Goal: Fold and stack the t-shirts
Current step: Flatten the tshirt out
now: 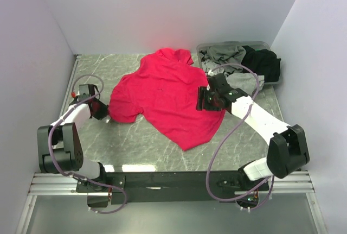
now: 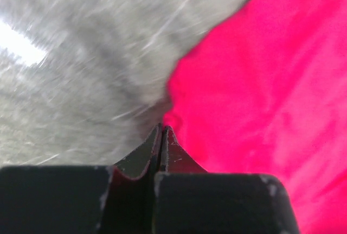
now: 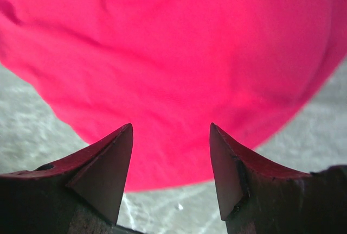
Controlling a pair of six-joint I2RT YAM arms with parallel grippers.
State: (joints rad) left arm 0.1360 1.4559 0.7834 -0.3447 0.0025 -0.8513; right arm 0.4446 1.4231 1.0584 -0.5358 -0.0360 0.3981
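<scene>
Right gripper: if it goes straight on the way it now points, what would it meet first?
Most likely the pinkish-red t-shirt: in the right wrist view its cloth fills the space just ahead of the right gripper, whose jaws stand open. How far off the cloth lies is unclear.

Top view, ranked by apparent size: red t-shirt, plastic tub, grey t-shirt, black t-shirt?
1. red t-shirt
2. plastic tub
3. grey t-shirt
4. black t-shirt: it lies crumpled in the tub like the grey one, but looks smaller.
</scene>
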